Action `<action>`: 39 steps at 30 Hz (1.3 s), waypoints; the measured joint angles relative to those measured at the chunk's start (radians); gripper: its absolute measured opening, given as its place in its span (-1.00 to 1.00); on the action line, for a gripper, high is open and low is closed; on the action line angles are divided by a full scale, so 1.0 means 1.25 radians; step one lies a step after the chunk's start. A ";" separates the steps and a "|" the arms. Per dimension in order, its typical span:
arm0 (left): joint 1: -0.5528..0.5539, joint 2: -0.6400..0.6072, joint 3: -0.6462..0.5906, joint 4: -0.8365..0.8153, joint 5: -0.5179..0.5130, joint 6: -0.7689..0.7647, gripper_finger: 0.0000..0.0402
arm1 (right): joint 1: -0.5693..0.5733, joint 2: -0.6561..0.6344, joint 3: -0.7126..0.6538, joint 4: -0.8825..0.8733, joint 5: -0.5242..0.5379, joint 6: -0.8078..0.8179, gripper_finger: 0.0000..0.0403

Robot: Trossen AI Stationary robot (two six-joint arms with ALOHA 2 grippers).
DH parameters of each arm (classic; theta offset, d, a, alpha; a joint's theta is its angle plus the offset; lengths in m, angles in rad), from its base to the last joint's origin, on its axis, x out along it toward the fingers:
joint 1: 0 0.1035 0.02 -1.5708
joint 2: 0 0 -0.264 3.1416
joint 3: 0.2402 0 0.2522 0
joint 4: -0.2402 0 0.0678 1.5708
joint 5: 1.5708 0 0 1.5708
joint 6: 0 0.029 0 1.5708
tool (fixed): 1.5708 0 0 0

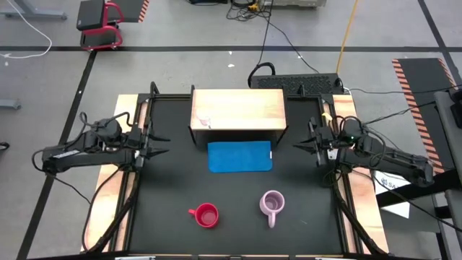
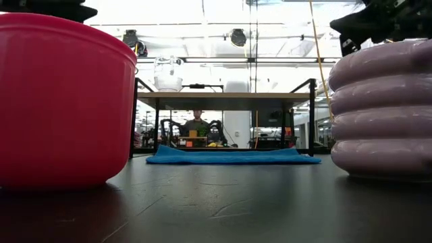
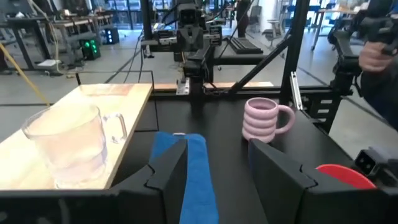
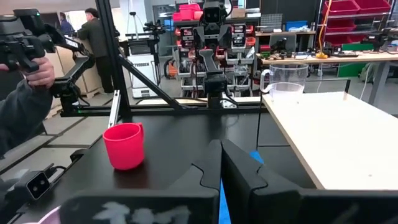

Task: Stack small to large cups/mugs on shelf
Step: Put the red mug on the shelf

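Nearest the low camera stand two mugs: the red mug [image 2: 64,101] fills the left of the frame and the ribbed lilac mug [image 2: 381,111] fills the right. Both sit upright on the black desk [image 1: 166,188]. Seen from above, the red mug lies at lower centre-left with its handle to the left, and the lilac mug lies at lower centre-right with its handle toward the bottom edge. Both appear empty, and they are well apart.

Glass cup [image 1: 204,120]: upright on the shelf [image 1: 245,108], near the left end of its wooden top, in the upper centre of the overhead frame. No contents are visible in it.

Blue mat [image 1: 240,156]: flat on the desk, just in front of the shelf, between the shelf and the two mugs.

Left claw [image 1: 157,142]: at centre-left of the overhead frame, pointing inward, fingers spread apart, holding nothing.

Right claw [image 1: 303,145]: at centre-right, pointing inward, fingers closed together, holding nothing.

Both arms lie low along the desk sides.
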 joint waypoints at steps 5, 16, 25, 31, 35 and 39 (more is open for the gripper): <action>0.000 -0.039 -0.023 0.004 -0.001 -0.031 -0.14 | 0.000 -0.055 -0.047 -0.005 0.000 0.011 -1.00; 0.000 -0.124 -0.121 0.091 -0.001 -0.056 -0.14 | 0.000 -0.178 -0.156 0.013 -0.002 0.039 -1.00; 0.000 -0.134 -0.162 0.102 -0.001 -0.069 -0.14 | 0.000 -0.217 -0.210 0.020 -0.003 0.052 -1.00; 0.000 -0.133 -0.220 0.155 -0.015 -0.076 -0.14 | 0.000 -0.218 -0.257 0.100 -0.003 0.044 -1.00; 0.000 -0.133 -0.273 0.237 -0.020 -0.076 -0.14 | 0.000 -0.218 -0.267 0.103 -0.003 0.027 -1.00; 0.000 -0.133 -0.317 0.263 -0.020 -0.083 -0.14 | 0.000 -0.218 -0.271 0.101 -0.003 0.023 -1.00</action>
